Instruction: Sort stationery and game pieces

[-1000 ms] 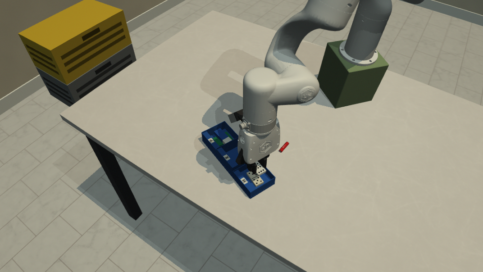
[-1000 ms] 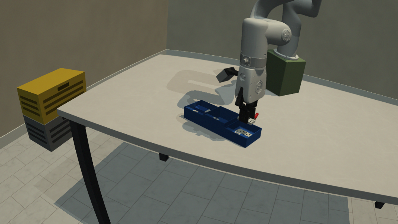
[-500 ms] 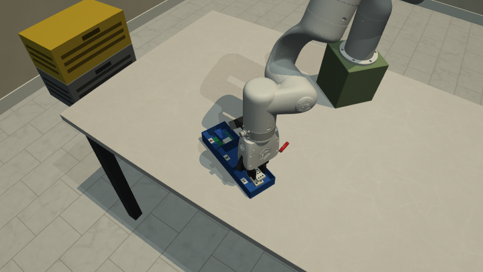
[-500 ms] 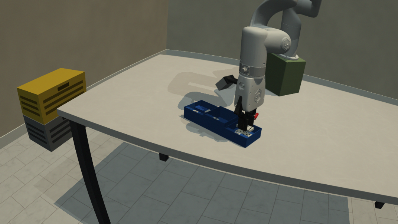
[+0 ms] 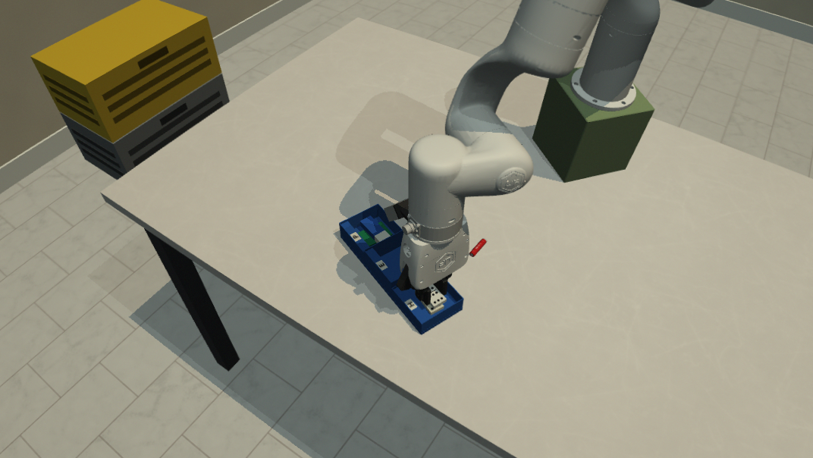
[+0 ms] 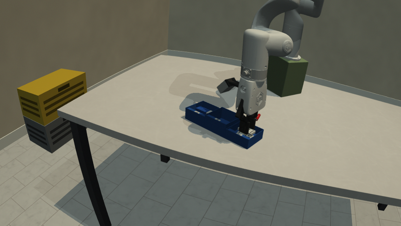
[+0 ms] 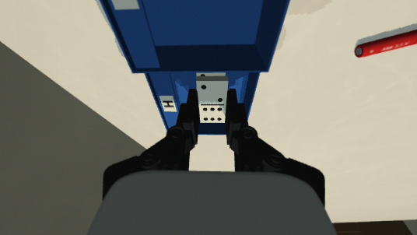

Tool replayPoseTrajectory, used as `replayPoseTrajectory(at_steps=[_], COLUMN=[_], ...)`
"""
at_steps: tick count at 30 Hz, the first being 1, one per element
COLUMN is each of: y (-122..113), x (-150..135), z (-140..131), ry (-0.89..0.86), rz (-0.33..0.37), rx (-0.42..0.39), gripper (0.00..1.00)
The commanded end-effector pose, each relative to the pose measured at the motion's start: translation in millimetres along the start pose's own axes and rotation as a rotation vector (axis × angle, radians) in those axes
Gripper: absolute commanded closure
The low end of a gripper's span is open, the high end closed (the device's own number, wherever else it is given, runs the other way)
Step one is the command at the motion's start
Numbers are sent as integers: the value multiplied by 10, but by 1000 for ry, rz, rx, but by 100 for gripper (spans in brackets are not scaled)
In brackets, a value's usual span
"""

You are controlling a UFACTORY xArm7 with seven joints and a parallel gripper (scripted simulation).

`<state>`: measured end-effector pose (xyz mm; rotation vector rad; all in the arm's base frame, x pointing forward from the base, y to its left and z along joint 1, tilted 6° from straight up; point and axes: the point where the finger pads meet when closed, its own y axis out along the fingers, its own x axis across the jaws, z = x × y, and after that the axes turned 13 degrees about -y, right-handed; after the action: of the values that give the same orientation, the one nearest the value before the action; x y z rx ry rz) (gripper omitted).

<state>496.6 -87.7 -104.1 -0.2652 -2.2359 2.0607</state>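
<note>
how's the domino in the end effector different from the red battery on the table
The domino is a pale flat tile with black dots; the red battery is a thin tube. The domino is gripped between the end effector fingers, low inside the blue bin marked H; the battery lies loose on the table, outside the bins. Both are small.
</note>
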Motion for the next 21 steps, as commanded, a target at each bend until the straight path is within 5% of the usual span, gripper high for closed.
replayPoseTrajectory(at_steps=[1, 21], y=[-14, -54], x=[-17, -17], z=[3, 3], ry=[0, 0], rz=[4, 4], rx=[0, 0], gripper=[69, 69])
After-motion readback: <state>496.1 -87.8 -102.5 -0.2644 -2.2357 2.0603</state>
